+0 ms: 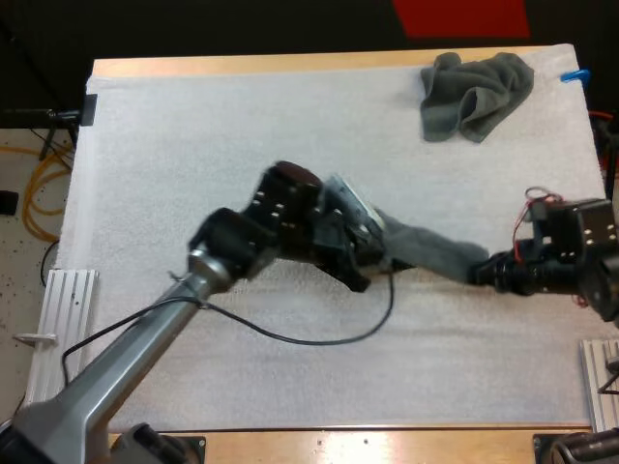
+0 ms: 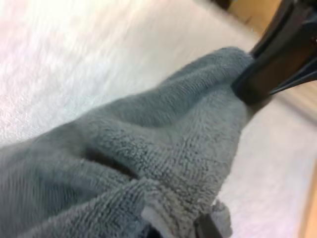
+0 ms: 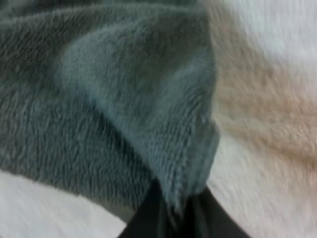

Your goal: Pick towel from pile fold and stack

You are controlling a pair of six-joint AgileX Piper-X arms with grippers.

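White mat [image 1: 193, 126] is lying under the towel [image 1: 430, 249], left fingers [image 1: 358, 273] and right fingers [image 3: 146, 220] each pinching an end; keeping tension even while lowering it flat is looking wise.

A dark grey-green towel [image 3: 99, 99] with a thick, looped pile hung in soft folds over the white mat [image 3: 267, 99]. The right gripper [image 3: 176, 208] pinched a hanging fold at the towel's edge, its two black fingers [image 3: 146, 218] pressing on the cloth from both sides. The mat showed bare just beside that edge and under the fingers.
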